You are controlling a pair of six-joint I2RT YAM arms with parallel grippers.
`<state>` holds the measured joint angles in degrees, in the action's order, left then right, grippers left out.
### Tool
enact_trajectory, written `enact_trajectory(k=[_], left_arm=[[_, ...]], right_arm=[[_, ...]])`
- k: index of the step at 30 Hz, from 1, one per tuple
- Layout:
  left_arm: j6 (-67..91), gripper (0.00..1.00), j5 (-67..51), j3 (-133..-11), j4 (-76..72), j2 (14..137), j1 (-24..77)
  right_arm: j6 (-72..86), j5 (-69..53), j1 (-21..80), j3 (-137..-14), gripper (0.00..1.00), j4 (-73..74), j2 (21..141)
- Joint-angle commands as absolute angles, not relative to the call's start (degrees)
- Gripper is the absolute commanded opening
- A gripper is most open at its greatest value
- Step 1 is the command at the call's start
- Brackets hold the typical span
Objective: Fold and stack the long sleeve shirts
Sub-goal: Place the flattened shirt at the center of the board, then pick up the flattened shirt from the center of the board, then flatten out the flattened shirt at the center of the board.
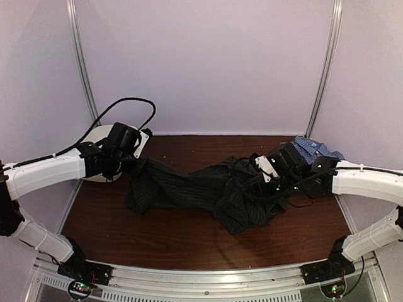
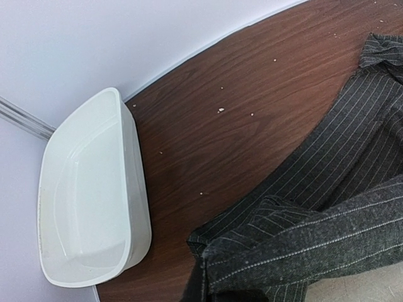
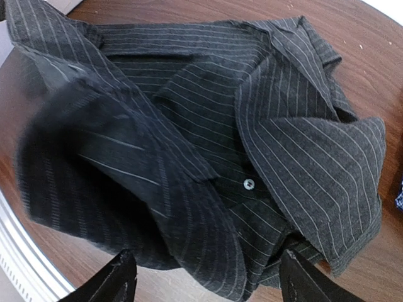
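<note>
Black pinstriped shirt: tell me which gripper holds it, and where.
The left gripper is shut on the black pinstriped shirt at its left-hand end; the right gripper is open over it, holding nothing.

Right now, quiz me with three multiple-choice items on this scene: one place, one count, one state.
1. The white oval plastic tub sits: A far-left corner; B far-right corner; C near edge.
2. Shirts on the brown wooden table: A one; B two; C three.
3. The right gripper is: A shut on the tub; B shut on cloth; C open.
Answers: A, tub shows far left from above; B, black pinstriped cloth shirt plus blue-and-white checked cloth shirt; C, its fingers stand apart over the black shirt.
</note>
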<state>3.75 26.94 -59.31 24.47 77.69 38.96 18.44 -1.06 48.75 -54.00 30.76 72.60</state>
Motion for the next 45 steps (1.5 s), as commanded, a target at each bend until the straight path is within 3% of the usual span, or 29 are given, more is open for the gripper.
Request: enact_trajectory(k=[1, 11, 16, 19, 22, 23, 28, 34, 40, 45], left_arm=[[4.3, 0.0, 26.5, -58.6, 22.1, 77.7, 38.2], [4.5, 0.0, 24.9, -58.9, 22.1, 77.4, 38.1], [4.4, 0.0, 24.1, -58.7, 22.1, 77.1, 38.1], [4.4, 0.0, 24.2, -58.6, 22.1, 76.8, 38.1], [4.2, 0.0, 24.8, -58.6, 22.2, 76.3, 38.1], [4.2, 0.0, 25.2, -58.5, 22.2, 76.0, 38.1], [4.1, 0.0, 25.5, -59.2, 22.7, 73.9, 37.7], [3.6, 0.0, 20.4, -67.1, 22.5, 69.6, 35.8], [1.3, 0.0, 16.7, -75.8, 23.5, 67.6, 35.7], [0.6, 0.0, 13.5, -81.1, 28.0, 64.0, 35.7]], right_arm=[[20.3, 0.2, 47.0, -48.9, 0.78, 27.8, 70.4], [17.9, -3.8, 46.8, -47.0, 0.73, 24.5, 77.6], [15.8, -4.7, 46.8, -48.1, 0.62, 23.6, 81.6], [15.4, -4.8, 46.7, -49.3, 0.42, 24.6, 82.2], [15.3, -3.6, 46.6, -50.5, 0.06, 26.8, 80.1], [15.6, -2.3, 46.5, -51.3, 0.0, 28.4, 78.6], [16.4, 6.7, 46.0, -57.2, 0.0, 38.0, 69.7], [12.4, 20.1, 44.9, -76.3, 0.0, 44.1, 63.4], [8.5, 23.8, 44.7, -93.1, 0.0, 52.6, 69.3], [6.1, 16.1, 44.7, -97.0, 0.0, 57.0, 69.8]])
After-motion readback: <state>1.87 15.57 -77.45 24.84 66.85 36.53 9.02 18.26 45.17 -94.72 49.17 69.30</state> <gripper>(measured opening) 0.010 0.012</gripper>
